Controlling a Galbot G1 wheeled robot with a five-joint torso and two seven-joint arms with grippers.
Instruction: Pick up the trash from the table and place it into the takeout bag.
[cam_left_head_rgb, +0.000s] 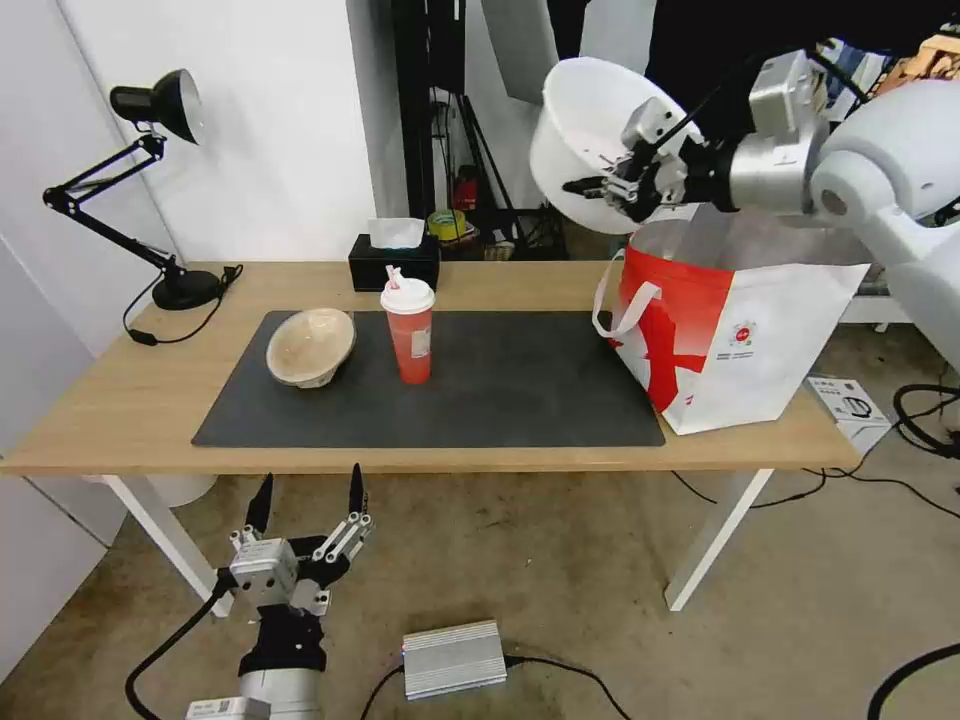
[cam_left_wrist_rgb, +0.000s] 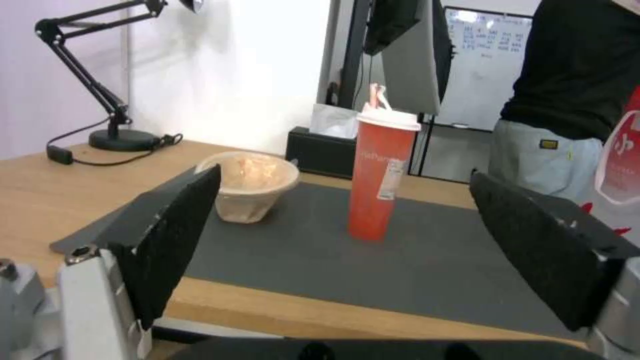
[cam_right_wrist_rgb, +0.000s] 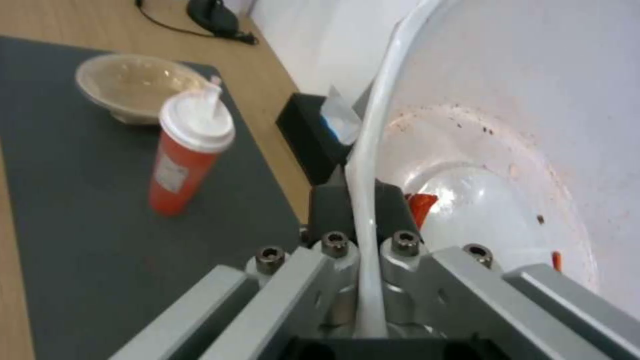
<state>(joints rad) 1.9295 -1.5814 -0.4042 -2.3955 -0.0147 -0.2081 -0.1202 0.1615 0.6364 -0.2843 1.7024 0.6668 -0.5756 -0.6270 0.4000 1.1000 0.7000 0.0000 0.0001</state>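
My right gripper (cam_left_head_rgb: 600, 187) is shut on the rim of the wide white plastic bowl (cam_left_head_rgb: 580, 140), holding it tilted in the air above the left side of the takeout bag (cam_left_head_rgb: 730, 330). In the right wrist view the bowl's rim (cam_right_wrist_rgb: 367, 165) runs between the pads, and red food bits (cam_right_wrist_rgb: 421, 206) lie inside. The red drink cup (cam_left_head_rgb: 409, 330) with white lid and pink straw stands on the dark grey mat (cam_left_head_rgb: 500, 390). Left of it the tan pulp bowl (cam_left_head_rgb: 310, 346) rests upright. My left gripper (cam_left_head_rgb: 305, 497) is held open in front of the table's front edge (cam_left_head_rgb: 400, 462).
A black tissue box (cam_left_head_rgb: 394, 262) sits at the back of the table, and a black desk lamp (cam_left_head_rgb: 160, 200) stands at the back left. A silver power box (cam_left_head_rgb: 455, 657) and cables lie on the floor. A person in black stands behind the bag.
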